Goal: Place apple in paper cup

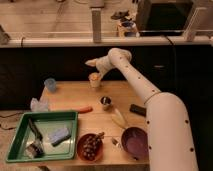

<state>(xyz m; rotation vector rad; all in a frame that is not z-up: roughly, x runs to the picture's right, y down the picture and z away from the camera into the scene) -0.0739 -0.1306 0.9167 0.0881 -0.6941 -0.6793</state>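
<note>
Apparently the apple [94, 76] rests in the mouth of the paper cup [95, 83], showing at the rim, probably because it nearly fills the opening. The gripper [93, 63] hangs just above, at the table's [65, 97] far edge; whether it is spread or closed, I cannot tell. The carrot [85, 109] lies well apart.

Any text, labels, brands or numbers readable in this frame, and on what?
None legible: no word, number or logo shows on the paper cup, blue cup, green tray or white arm. The gripper, just above the paper cup at the table's far edge, bears no readable marking.
</note>
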